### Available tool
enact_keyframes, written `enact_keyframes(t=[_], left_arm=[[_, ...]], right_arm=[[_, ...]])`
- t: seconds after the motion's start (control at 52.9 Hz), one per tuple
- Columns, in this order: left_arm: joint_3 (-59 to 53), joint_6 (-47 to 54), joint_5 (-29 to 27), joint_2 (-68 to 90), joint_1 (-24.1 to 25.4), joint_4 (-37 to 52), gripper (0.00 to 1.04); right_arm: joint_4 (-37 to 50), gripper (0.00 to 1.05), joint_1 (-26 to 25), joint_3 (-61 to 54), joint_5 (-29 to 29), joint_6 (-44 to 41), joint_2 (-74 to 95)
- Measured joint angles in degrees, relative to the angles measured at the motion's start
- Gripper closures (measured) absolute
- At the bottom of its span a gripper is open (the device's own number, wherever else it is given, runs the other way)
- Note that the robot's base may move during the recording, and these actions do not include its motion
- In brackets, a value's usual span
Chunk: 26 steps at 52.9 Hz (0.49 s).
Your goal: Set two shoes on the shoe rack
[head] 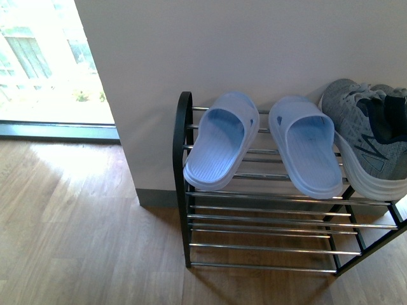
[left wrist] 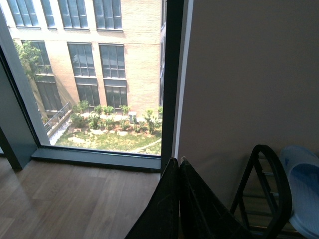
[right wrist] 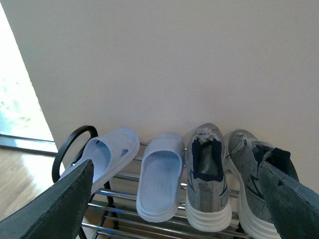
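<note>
The shoe rack (head: 267,219) stands against the wall with four items on its top tier: two slide sandals (right wrist: 159,177) toward the window end and two grey sneakers (right wrist: 208,177) toward the other end. All four lie with their long axes across the chrome bars, toes toward the wall, heels at the front edge. The right gripper (right wrist: 174,199) holds nothing; its jaws are spread wide, and in the right wrist view they frame the whole row, which lies ahead of and below them. The left gripper (left wrist: 178,204) has its jaws pressed together, empty, positioned off the window end of the rack beside the frame loop (left wrist: 264,189). The right arm is the nearer to the sneakers. Judged from this layout, placement appears complete and only retraction remains.
</note>
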Motion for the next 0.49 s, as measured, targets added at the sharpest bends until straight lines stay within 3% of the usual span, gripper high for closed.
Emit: enact_keyframes(t=[0.492], left_arm=[[0.0, 0.0, 0.0, -12.2, 0.0, -11.7, 1.03]], right_arm=[[0.0, 0.09, 0.0, 0.0, 0.0, 0.0, 0.0]])
